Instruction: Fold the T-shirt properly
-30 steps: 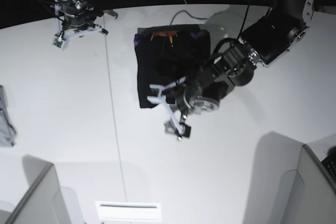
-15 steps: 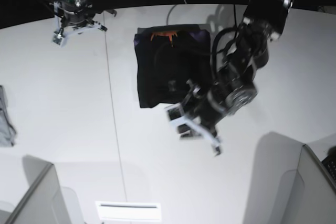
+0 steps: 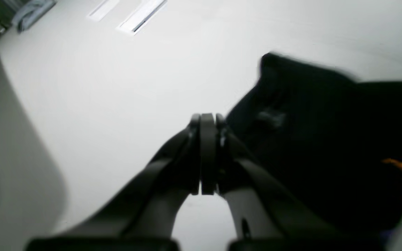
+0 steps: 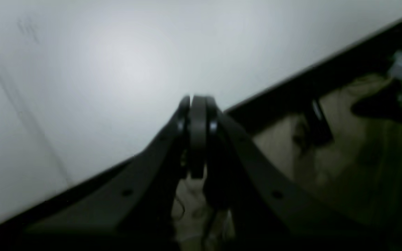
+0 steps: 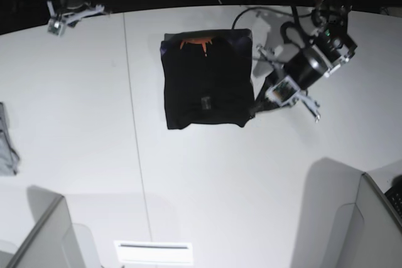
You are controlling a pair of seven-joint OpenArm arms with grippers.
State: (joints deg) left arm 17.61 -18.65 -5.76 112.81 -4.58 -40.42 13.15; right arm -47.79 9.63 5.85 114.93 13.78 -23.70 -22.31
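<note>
Cloth at far left: grey cloth piece (image 5: 6,142) lies crumpled at the tabletop (image 5: 75,123) edge, well apart from everything else.
Right gripper (image 5: 65,18): hangs over the far left corner, beyond the tabletop edge; its wrist view shows the jaws pressed together on nothing.
Seam: thin dark line (image 5: 133,111) runs front to back across the smooth white surface.
T-shirt (image 5: 204,80): black, matte, folded into a compact near-square stack in the middle of the far half, orange neck mark (image 5: 196,42) at its far edge.
Handling: judged light, limp and easily dragged out of square; a low pinch at a corner or through all layers of a folded edge looks safest.
Left gripper (image 5: 290,95): just beside the stack's right edge; jaws closed and empty in its wrist view, black cloth alongside.
Fold state: appears essentially finished.
</note>
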